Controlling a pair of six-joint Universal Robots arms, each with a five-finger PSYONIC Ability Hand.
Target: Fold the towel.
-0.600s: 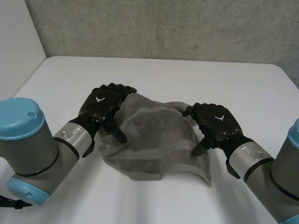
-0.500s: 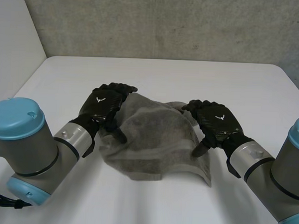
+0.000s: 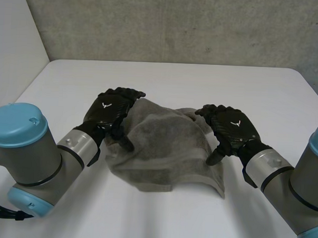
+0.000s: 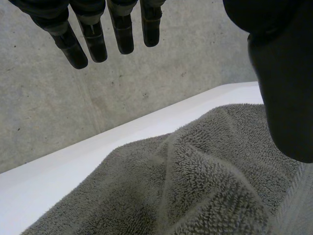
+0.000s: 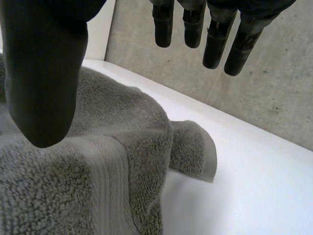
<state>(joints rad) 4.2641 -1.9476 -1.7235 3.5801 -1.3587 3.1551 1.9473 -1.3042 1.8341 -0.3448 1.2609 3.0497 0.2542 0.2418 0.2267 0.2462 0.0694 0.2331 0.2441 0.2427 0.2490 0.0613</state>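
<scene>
The grey towel [image 3: 163, 151] sits in a rumpled heap around the middle of the white bench [image 3: 176, 80], right between my two arms. It's bunched up and humped, not flat at all.

My left robot hand [image 3: 109, 112] is over the towel's left side, fingers reaching across the far edge of the heap and thumb pointing down toward the cloth. In the left wrist view the fingers [image 4: 93, 36] are straight and well apart from the thumb, with nothing between them. The towel [image 4: 195, 191] just lies below the palm, so that one's wide open and holding nothing.

My right robot hand [image 3: 233, 130] is pretty much the mirror of that over the towel's right side. In the right wrist view its fingers [image 5: 215, 46] are straight too, thumb spread off to the side above the towel's ribbed hem band [image 5: 105, 181], again gripping nothing. A small corner flap [image 5: 193, 149] pokes out onto the bench past the heap.

Can't tell if either thumb tip actually touches the cloth. Concrete wall [image 3: 179, 25] stands behind the bench.
</scene>
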